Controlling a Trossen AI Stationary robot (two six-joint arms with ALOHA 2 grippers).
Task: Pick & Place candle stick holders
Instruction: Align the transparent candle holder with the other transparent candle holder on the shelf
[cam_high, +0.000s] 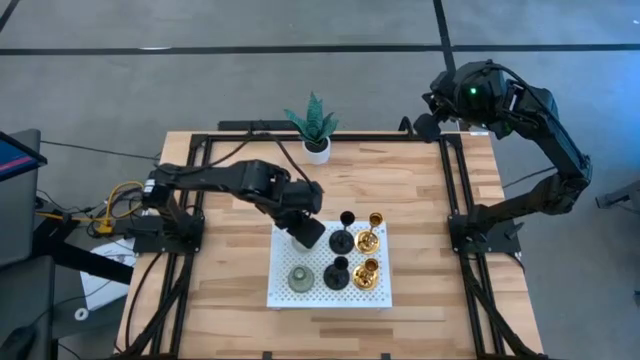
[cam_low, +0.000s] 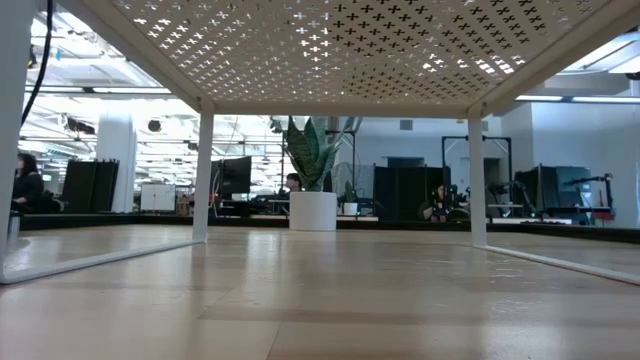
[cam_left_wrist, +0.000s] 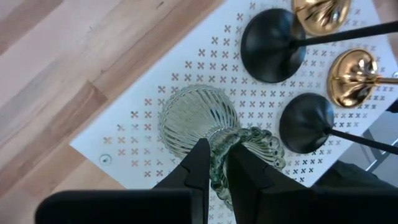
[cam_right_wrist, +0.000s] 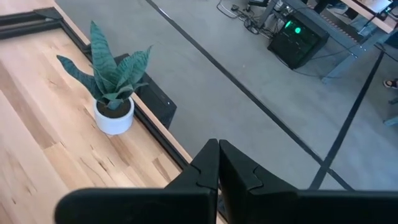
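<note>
Pinching the rim of a grey-green bell-shaped holder (cam_left_wrist: 249, 149) between nearly closed fingers (cam_left_wrist: 198, 167), left gripper (cam_high: 306, 232) hanging over the rear left part of the white perforated stand (cam_high: 282, 292), jaws clenched on the ribbed glass edge. Sitting at the front left in the high view, second grey-green holder (cam_left_wrist: 198, 118), upright on the stand. Standing beside them on the same stand: two black stemmed holders (cam_high: 342, 232), (cam_high: 336, 274) in the middle, two gold stemmed holders (cam_high: 368, 238), (cam_high: 366, 272) along the right side. Waiting well off beyond the table's rear right corner, right gripper (cam_right_wrist: 217, 163), jaws pressed fully together, gripping nothing. Resting at the table's back edge, green spiky plant in a white pot (cam_high: 314, 128).
</note>
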